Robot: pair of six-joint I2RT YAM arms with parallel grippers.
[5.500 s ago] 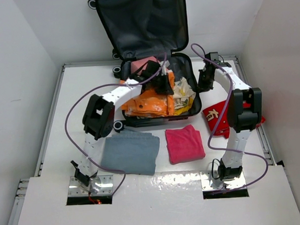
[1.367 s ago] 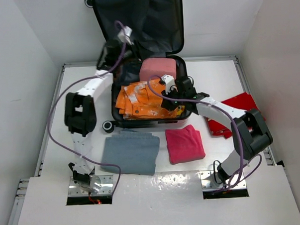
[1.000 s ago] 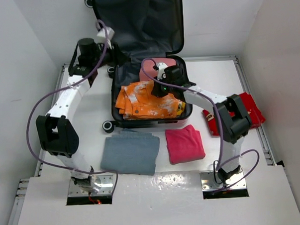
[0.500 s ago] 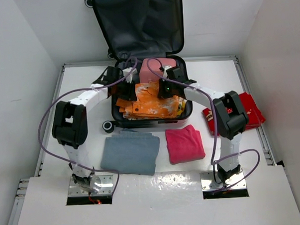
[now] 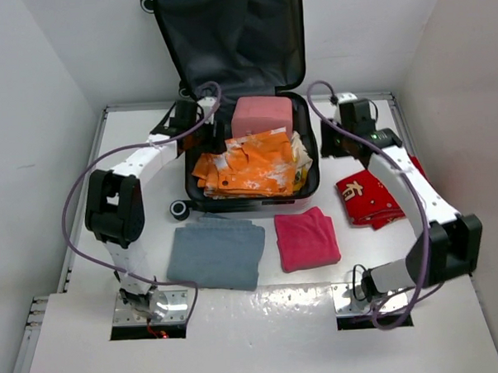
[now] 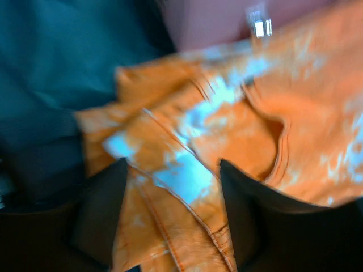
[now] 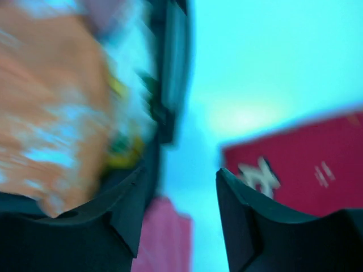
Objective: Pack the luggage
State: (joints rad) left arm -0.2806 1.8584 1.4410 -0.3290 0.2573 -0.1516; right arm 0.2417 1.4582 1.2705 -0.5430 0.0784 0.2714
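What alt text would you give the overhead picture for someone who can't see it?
An open suitcase on a white table holds an orange garment and a pink block, with the robot's left hand and right hand at its sides. A grey towel, a pink cloth and a red item lie outside it.

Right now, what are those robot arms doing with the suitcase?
They're packing the luggage. It lies open with orange clothes and a pink bundle inside. The left gripper hovers open over the orange clothes; the right gripper is open beside the luggage. A grey cloth, pink towel and red garment lie on the table, unpacked.
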